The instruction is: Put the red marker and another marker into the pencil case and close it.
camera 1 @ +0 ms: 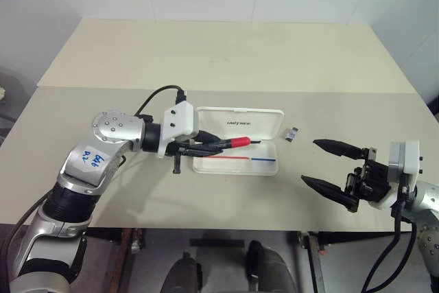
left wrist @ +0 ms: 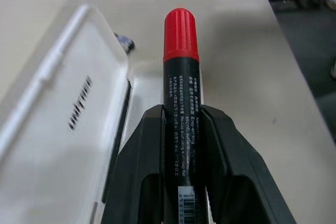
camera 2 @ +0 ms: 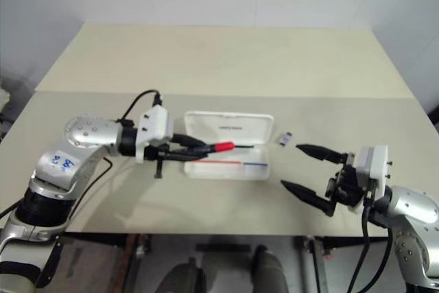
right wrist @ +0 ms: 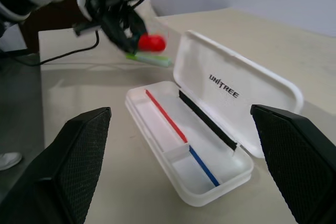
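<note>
Red marker (left wrist: 180, 82) pinched by barrel in my left gripper (camera 1: 203, 146), cap end out, over open pencil case (camera 1: 235, 159). Judge it light, rigid, smooth-barrelled; mid-barrel grip suits. Green highlighter (right wrist: 150, 59) lies on table (camera 1: 226, 53) beyond case, by left gripper; looks stubby, light, best taken across middle. My right gripper (camera 1: 333, 171) spread wide, empty, beside case. Thin red stripe (right wrist: 166, 116), blue stripe (right wrist: 203, 166) inside. Table pale, matte; white wall behind.

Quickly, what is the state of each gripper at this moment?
Left gripper: shut on the red marker, held above the open pencil case.
Right gripper: open, holding nothing.
</note>
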Motion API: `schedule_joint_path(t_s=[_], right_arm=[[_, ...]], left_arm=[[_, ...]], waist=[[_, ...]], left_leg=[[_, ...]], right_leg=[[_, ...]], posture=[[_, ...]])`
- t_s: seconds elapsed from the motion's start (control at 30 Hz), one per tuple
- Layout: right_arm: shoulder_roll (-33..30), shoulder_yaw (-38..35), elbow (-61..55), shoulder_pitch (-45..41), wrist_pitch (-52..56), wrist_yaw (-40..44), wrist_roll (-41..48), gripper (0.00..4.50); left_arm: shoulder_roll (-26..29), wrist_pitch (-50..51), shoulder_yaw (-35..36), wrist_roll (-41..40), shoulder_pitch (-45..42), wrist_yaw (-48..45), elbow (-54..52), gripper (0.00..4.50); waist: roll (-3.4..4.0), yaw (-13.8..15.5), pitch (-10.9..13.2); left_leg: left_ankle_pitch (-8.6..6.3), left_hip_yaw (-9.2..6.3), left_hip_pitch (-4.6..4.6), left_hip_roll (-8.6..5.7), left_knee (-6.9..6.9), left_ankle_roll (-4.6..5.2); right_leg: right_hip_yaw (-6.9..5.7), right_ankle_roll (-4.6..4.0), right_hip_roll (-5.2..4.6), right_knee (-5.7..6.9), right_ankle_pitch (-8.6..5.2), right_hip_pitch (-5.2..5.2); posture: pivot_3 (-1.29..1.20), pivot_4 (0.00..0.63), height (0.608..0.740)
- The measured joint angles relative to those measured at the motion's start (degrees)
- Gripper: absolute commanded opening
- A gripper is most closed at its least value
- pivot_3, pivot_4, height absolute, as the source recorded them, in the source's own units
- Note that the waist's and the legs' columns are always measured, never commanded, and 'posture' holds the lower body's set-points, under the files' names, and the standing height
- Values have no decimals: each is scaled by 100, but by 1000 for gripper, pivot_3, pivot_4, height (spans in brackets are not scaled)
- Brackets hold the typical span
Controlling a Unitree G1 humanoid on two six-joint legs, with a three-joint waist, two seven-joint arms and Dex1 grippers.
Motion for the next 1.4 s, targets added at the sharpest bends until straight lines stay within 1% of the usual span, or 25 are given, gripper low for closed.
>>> schedule_joint_path(t_s=[0.1,0.2,0.5,0.77,0.83,0.9,1.03,1.17,1.3,1.4], right_arm=[[59,40,-20,76,-18,-73,-41,4500],[71,78,-34,80,-33,-129,-86,4500],[171,238,-107,97,-51,-390,-292,4500],[185,240,-216,175,-149,-493,-355,4500],[191,240,-217,198,-150,-512,-363,4500],[201,240,-218,199,-152,-521,-373,4500],[216,240,-218,201,-159,-539,-415,4500],[232,241,-217,204,-183,-545,-440,4500],[240,251,-210,187,-272,-544,-481,4500],[241,260,-166,161,-288,-524,-501,4500]], left_arm=[[-169,-593,-316,554,-107,8,677,590],[-394,-946,-521,967,-300,52,1238,590],[-1201,-1828,-778,1669,-848,250,2321,590],[-1563,-2154,-807,2060,-1168,444,2893,590],[-1652,-2173,-806,2103,-1193,470,2947,1308],[-1731,-2179,-807,2122,-1197,484,2991,1838],[-1750,-2159,-806,2128,-1189,463,2959,3134],[-1721,-1912,-804,2018,-998,249,2310,4466],[-1691,-1621,-799,1981,-821,172,1752,4466],[-1667,-1315,-786,1863,-682,154,1136,4466]], waist=[[0,15,0],[0,14,0],[0,14,0],[0,8,0],[0,13,0],[0,13,0],[0,8,0],[0,10,0],[0,8,0],[1,9,0]], left_leg=[[0,-2,3,0,2,2],[-3,-1,1,-1,3,6],[-4,1,1,-2,7,10],[-4,1,3,-1,6,10],[-4,1,4,-1,6,11],[-5,1,4,-2,7,12],[-5,1,4,-1,6,12],[-5,1,5,-1,6,13],[-5,0,6,-1,8,12],[-5,0,6,-1,8,12]], right_leg=[[0,2,0,-1,1,8],[0,4,0,-6,2,9],[-1,10,0,-7,6,13],[-1,11,0,-7,6,20],[-1,11,0,-8,6,20],[-1,11,0,-9,6,20],[-1,11,0,-9,6,19],[-1,11,0,-9,6,20],[0,11,0,-8,6,21],[1,11,0,-8,6,21]], posture=[[0,150,740],[0,150,740],[0,150,740],[0,150,740],[0,150,740],[0,150,740],[0,150,740],[0,150,740],[0,150,740],[0,150,740]])
